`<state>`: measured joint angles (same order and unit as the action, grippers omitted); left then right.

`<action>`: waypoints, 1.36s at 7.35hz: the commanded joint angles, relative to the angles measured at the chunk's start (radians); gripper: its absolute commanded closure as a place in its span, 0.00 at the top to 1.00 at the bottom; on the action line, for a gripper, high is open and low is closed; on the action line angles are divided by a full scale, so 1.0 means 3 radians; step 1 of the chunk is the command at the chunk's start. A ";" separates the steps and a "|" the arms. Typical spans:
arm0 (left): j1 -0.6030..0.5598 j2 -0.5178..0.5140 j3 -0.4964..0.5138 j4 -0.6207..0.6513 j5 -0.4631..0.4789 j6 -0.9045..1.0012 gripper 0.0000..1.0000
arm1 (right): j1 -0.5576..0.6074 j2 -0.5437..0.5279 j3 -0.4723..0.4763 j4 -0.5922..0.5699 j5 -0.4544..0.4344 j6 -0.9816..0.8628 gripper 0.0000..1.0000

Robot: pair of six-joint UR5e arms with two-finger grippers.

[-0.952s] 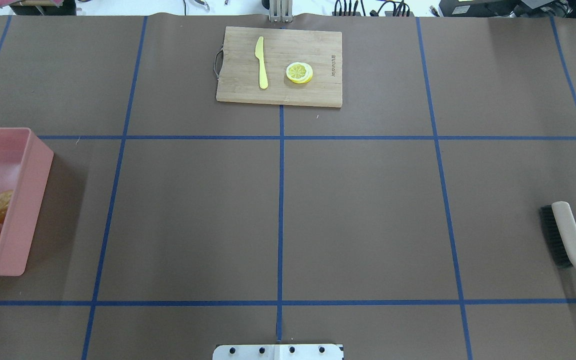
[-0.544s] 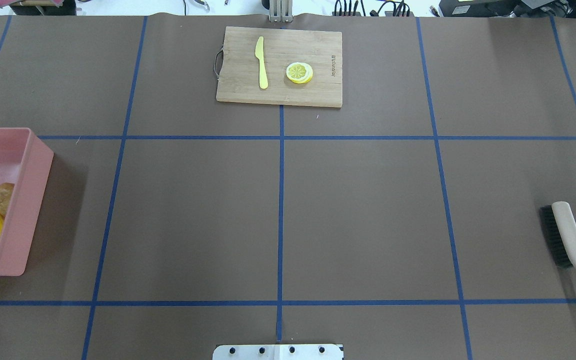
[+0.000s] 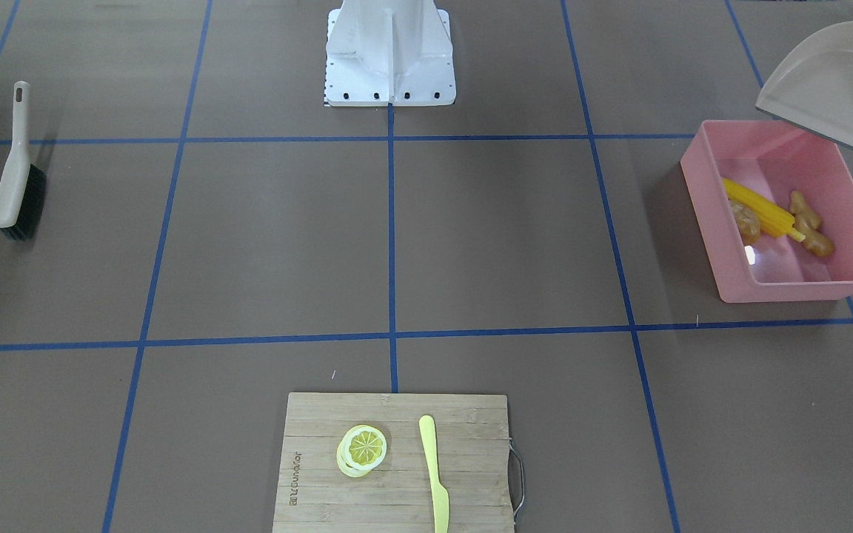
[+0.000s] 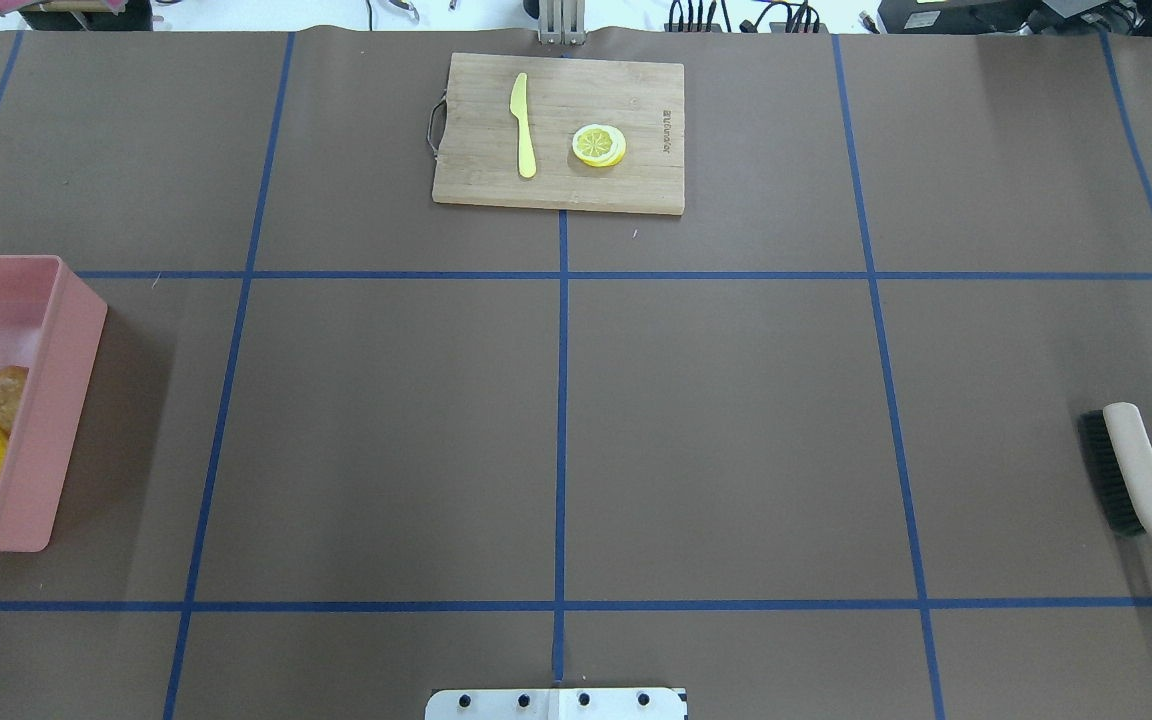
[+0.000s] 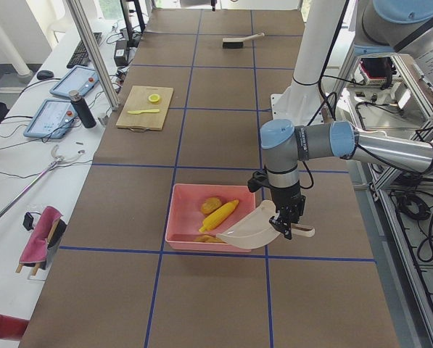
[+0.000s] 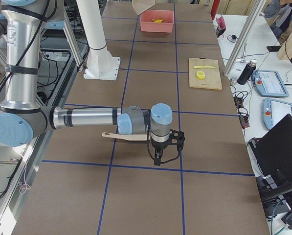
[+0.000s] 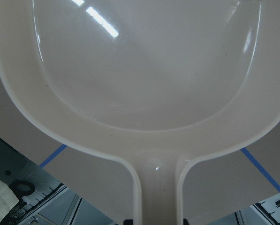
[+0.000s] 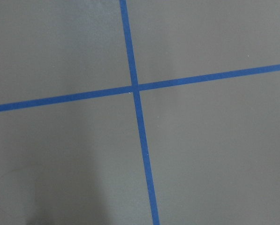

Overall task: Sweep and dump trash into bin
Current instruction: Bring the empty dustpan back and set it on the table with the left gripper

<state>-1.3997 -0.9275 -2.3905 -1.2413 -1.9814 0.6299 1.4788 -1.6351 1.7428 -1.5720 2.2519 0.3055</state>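
The left pincer [image 5: 286, 223] is clamped tight on the handle of the beige dustpan [image 3: 834, 89], holding it tilted in the air over the robot-side end of the pink bin [image 3: 702, 203]. In the bin lie the corn cob [image 3: 760, 209], the potato lump [image 3: 746, 222] touching it, and the ginger root [image 3: 810, 226] on its other side. The right pincer [image 6: 157, 155] hangs low over the worktop [image 4: 736, 430] near the brush [image 4: 1131, 470], and it's spread wide open
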 commanded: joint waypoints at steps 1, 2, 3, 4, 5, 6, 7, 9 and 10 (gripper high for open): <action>-0.0516 -0.0246 0.0012 -0.0024 -0.0169 -0.0024 0.00 | 0.0066 0.0102 0.0025 -0.0175 0.0031 -0.0021 1.00; -0.0620 -0.0404 0.0037 -0.0035 -0.0322 -0.0155 0.00 | 0.0066 0.0112 0.0015 -0.0180 0.0030 -0.0026 1.00; -0.0627 -0.0522 0.0043 -0.0131 -0.0425 -0.0410 0.00 | 0.0066 0.0107 0.0015 -0.0180 0.0036 -0.0026 1.00; -0.0611 -0.0625 0.0053 -0.0213 -0.0598 -0.0686 0.00 | 0.0066 0.0102 0.0010 -0.0180 0.0041 -0.0026 1.00; -0.0606 -0.0768 0.0104 -0.0234 -0.0838 -0.0916 0.00 | 0.0066 0.0097 0.0020 -0.0180 0.0041 -0.0026 1.00; -0.0439 -0.0982 0.0251 -0.0492 -0.0987 -0.1015 0.00 | 0.0066 0.0097 0.0020 -0.0180 0.0041 -0.0026 1.00; -0.0184 -0.1186 0.0399 -0.0667 -0.1110 -0.1021 0.00 | 0.0066 0.0092 0.0010 -0.0180 0.0041 -0.0021 1.00; 0.0286 -0.1804 0.0670 -0.0664 -0.1122 -0.0544 0.00 | 0.0066 0.0092 0.0015 -0.0180 0.0041 -0.0021 1.00; 0.0486 -0.2121 0.0884 -0.0669 -0.1121 -0.0302 0.00 | 0.0066 0.0092 0.0000 -0.0180 0.0031 -0.0001 1.00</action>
<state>-1.3378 -1.4487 -2.1951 -1.4382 -2.3171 0.4440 1.4987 -1.6075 1.7459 -1.6260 2.2635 0.3005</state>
